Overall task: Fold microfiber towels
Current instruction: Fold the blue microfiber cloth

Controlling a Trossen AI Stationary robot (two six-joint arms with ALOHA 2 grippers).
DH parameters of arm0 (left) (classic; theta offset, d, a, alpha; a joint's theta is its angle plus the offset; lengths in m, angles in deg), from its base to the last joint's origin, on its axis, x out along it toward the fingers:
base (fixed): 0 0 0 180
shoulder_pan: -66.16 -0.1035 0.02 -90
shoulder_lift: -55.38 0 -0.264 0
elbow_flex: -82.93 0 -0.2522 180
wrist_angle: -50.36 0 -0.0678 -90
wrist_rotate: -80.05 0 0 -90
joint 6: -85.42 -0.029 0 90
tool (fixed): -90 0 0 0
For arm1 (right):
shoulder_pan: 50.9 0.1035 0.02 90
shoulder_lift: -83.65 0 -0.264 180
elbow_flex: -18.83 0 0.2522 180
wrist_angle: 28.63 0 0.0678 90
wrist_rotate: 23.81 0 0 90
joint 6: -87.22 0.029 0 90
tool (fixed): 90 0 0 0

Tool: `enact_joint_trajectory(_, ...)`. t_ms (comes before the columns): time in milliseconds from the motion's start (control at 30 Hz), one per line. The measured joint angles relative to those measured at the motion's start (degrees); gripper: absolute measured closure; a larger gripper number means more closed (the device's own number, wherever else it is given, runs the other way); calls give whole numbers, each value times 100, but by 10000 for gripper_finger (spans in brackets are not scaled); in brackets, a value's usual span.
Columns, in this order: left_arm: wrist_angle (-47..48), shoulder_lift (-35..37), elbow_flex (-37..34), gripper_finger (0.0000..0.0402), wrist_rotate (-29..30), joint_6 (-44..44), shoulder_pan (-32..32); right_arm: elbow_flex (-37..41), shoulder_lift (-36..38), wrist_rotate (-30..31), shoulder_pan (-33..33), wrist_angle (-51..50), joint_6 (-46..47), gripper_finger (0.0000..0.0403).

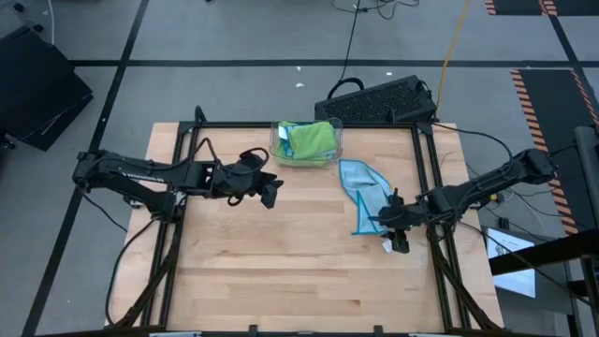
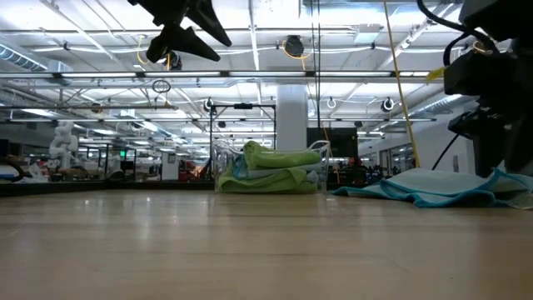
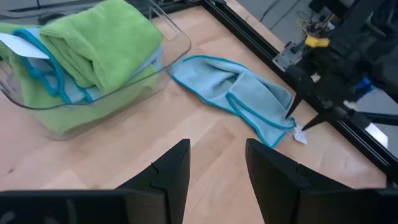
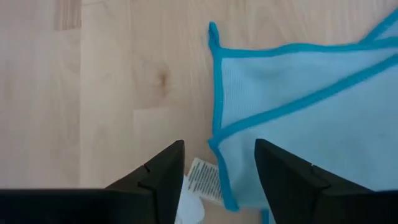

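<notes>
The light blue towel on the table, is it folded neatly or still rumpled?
Rumpled. The light blue towel lies loosely crumpled on the table, its edges overlapping unevenly, not squared. The right gripper is at its corner, jaws open.

Light blue towel (image 1: 360, 192) with teal edging, lime green towels (image 1: 310, 139), pale wood table (image 1: 281, 271).

High view: angled down from overhead, far enough to take in whole tabletop (image 1: 281, 271), both arms, surrounding floor. Low view: at tabletop height, level across the wood toward the room behind; clear bin (image 2: 271, 171) mid-distance, blue towel (image 2: 441, 185) at right. Left wrist view: angled down past own left hand (image 3: 216, 165), sharing bin and blue towel with high and low views. Right wrist view: very close, looking down past right hand (image 4: 219, 171) onto towel corner and white tag (image 4: 202, 179).
</notes>
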Motion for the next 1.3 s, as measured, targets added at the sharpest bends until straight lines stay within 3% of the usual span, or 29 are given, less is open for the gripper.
enact_joint_trajectory(233, -15, 0, 0, 245, 46, -2, 0, 0, -795, 7, -20, 355, -344, 268)
enact_joint_trajectory(467, -56, 0, 0, 245, 46, 6, 0, -92, -820, -174, -17, 335, 135, 390)
enact_joint_trajectory(833, -655, 2, 0, 245, 90, 151, 0, -1503, -301, -191, -135, -419, 172, 399)
enact_joint_trajectory(1167, -1022, -190, 3, 242, 203, 137, -2, -3273, -269, -485, -842, -413, -141, 401)
enact_joint_trajectory(1300, -1667, -596, 7, 218, 189, 198, 28, -3890, -275, -518, -1191, -406, -255, 402)
